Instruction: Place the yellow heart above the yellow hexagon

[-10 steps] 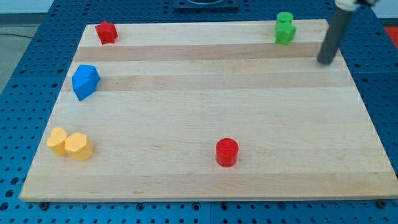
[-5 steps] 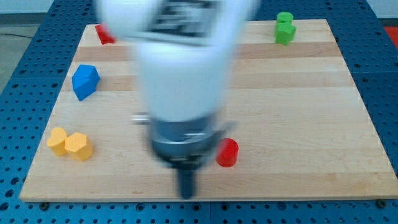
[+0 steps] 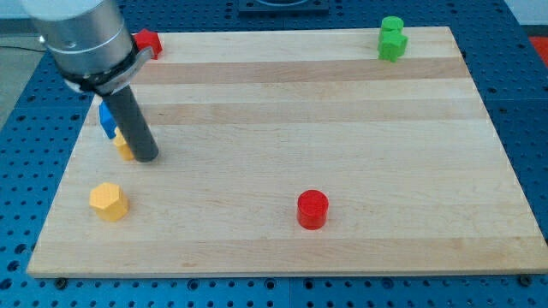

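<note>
Robotics lab bench: wooden worktop sits on a blue perforated breadboard-style base, robot arm overhead, small coloured test blocks scattered.

Red cylinder near view's bottom, centre-right. Green block at top right of wooden board. Red block top left, blue block below it, both partly hidden.
</note>
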Robot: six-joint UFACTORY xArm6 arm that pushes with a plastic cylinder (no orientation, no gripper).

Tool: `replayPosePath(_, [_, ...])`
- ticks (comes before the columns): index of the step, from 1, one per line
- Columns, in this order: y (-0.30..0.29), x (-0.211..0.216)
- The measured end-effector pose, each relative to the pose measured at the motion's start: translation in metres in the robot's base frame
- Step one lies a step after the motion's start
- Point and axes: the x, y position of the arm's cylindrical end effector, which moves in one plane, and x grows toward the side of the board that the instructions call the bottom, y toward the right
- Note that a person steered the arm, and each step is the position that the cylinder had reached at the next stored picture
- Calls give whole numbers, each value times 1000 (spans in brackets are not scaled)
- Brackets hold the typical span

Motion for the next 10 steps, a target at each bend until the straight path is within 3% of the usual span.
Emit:
replayPosePath(3, [-20,6])
replayPosePath(6, [-114,15])
replayPosePath(10, [-94,-51])
